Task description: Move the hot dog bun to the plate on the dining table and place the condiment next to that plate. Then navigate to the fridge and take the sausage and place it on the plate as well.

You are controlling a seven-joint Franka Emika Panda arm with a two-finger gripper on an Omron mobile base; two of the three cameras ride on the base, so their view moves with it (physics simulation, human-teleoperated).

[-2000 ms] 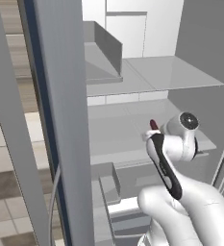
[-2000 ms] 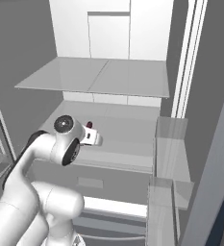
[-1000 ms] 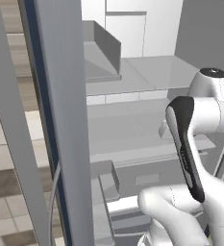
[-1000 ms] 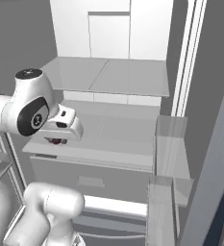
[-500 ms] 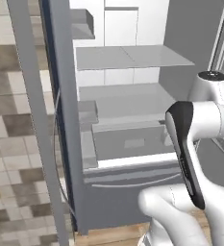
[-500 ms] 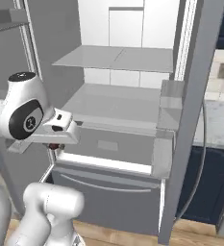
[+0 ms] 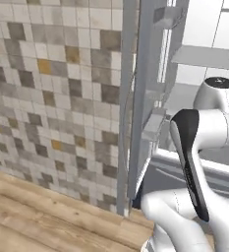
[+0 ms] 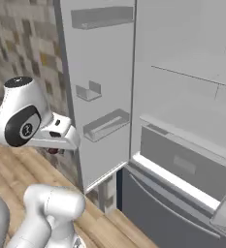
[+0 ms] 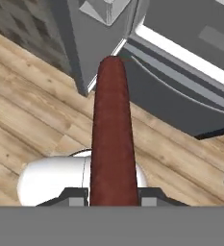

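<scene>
Left base view. Fridge [image 7: 150, 98]: tall grey metal door standing open, seen edge-on, with small door bins on its inner face and the white shelved interior to its right. Tiled wall [image 7: 52, 98]: mottled grey, beige and ochre squares, left of the door. Wooden floor [image 7: 32, 221]: light planks along the bottom. The white arm with its dark joint stands in the lower right, in front of the fridge interior.

Right base view. Fridge door, inner face: grey panel carrying three shallow bins (one high, one small at mid height, one long and lower). Beyond it, white shelves and a grey drawer front low down. Gripper [image 8: 54, 150]: hangs below the white wrist at left, over the floor and beside the door's outer edge; a small dark red-brown piece shows beneath it, too small there to make out the fingers.

Hand view. Sausage [image 9: 112, 139]: dark red-brown, thin and straight, running up the middle of the picture from between the two finger tips, which are clamped on its near end (the rounded far end points toward the bottom corner of the fridge door). It is held in the air above the wooden floor, outside the fridge. The grey drawer front lies at upper right.
</scene>
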